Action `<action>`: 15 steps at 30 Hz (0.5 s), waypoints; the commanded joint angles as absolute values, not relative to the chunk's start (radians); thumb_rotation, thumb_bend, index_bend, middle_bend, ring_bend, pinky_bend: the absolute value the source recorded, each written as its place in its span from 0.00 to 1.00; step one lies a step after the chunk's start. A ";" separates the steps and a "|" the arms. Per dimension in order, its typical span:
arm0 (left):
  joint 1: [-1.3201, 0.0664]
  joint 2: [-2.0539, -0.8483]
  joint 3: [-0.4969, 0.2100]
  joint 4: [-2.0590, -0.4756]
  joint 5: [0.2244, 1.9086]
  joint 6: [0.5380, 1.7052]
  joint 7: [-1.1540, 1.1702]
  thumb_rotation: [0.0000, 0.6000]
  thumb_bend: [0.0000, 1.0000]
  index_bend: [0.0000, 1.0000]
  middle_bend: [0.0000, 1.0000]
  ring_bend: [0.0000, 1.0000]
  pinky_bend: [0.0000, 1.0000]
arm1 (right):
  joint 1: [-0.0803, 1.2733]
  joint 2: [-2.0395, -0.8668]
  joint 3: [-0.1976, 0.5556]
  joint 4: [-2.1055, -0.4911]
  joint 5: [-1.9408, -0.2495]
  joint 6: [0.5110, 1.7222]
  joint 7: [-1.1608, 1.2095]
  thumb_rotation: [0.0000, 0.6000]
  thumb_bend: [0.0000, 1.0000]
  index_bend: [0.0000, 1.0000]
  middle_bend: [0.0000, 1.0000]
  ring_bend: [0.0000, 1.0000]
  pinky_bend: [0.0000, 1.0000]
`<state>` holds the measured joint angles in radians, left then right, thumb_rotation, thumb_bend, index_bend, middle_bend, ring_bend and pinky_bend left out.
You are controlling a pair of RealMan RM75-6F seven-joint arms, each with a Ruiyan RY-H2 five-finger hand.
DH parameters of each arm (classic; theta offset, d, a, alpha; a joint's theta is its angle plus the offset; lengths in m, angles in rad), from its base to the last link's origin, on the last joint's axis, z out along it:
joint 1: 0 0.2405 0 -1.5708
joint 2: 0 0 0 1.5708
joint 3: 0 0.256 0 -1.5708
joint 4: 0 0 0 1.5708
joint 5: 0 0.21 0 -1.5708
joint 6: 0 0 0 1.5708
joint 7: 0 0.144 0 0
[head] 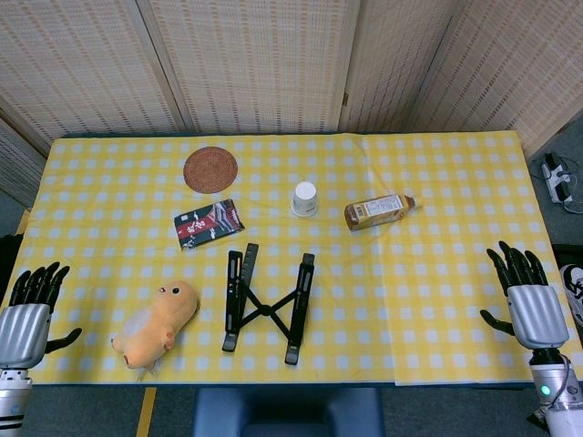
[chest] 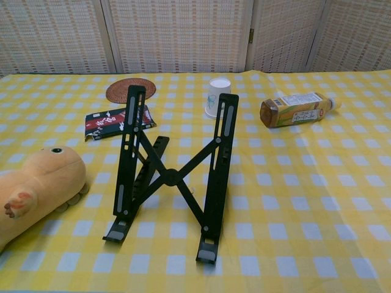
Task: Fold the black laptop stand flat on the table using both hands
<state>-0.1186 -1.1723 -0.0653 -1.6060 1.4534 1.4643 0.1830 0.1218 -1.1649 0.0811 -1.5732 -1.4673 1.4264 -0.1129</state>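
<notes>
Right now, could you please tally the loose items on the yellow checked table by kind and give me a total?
Laptop stand: 1
Plush toy: 1
Snack packet: 1
Woven coaster: 1
Paper cup: 1
Drink bottle: 1
Total: 6

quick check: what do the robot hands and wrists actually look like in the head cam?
Both match: the left robot hand and the right robot hand have black fingers and a ribbed silver-grey metal back. Below each sits a silver cylindrical wrist section. The right wrist shows a small green light and some black parts near it. A thin black cable is visible on the right wrist, but no printed markings are visible on either. The chest view shows neither one.
</notes>
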 commanded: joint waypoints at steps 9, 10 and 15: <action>-0.136 -1.170 -0.068 -1.621 1.467 1.454 0.179 1.00 0.15 0.06 0.07 0.03 0.00 | 0.135 -1.159 0.073 -1.581 -1.492 1.416 -0.093 1.00 0.19 0.00 0.00 0.04 0.00; -0.139 -1.168 -0.068 -1.625 1.472 1.450 0.173 1.00 0.15 0.06 0.08 0.03 0.00 | 0.137 -1.157 0.072 -1.583 -1.498 1.415 -0.088 1.00 0.19 0.00 0.00 0.04 0.00; -0.158 -1.156 -0.070 -1.639 1.487 1.434 0.158 1.00 0.15 0.06 0.08 0.03 0.00 | 0.170 -1.142 0.059 -1.601 -1.533 1.365 -0.004 1.00 0.19 0.00 0.00 0.05 0.00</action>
